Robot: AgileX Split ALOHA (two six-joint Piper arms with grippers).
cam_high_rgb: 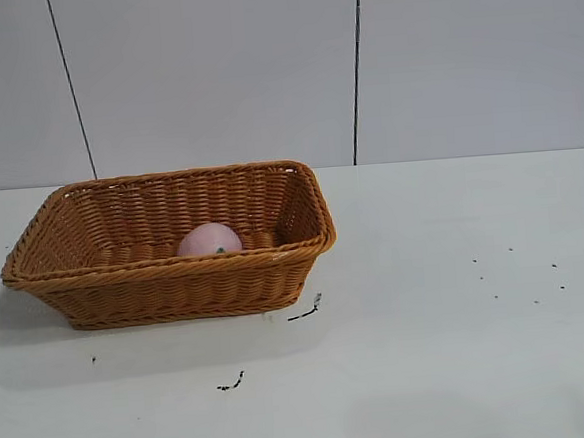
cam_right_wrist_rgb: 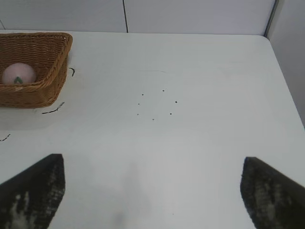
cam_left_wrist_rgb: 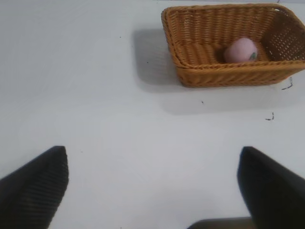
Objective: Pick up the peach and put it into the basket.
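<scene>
The pale pink peach [cam_high_rgb: 209, 240] lies inside the orange-brown wicker basket [cam_high_rgb: 116, 281] on the left of the white table, near the basket's front wall. It also shows in the left wrist view [cam_left_wrist_rgb: 240, 50] inside the basket [cam_left_wrist_rgb: 214, 74], and in the right wrist view [cam_right_wrist_rgb: 18, 75] inside the basket [cam_right_wrist_rgb: 47, 90]. My left gripper [cam_left_wrist_rgb: 152, 162] is open and empty above bare table, well away from the basket. My right gripper [cam_right_wrist_rgb: 152, 167] is open and empty above bare table, off to the basket's right. Neither arm shows in the exterior view.
Small black marks [cam_high_rgb: 306, 311] lie on the table by the basket's front right corner, and a scatter of dark specks [cam_high_rgb: 521, 273] lies at the right. A grey panelled wall stands behind the table. The table's right edge [cam_right_wrist_rgb: 286, 90] shows in the right wrist view.
</scene>
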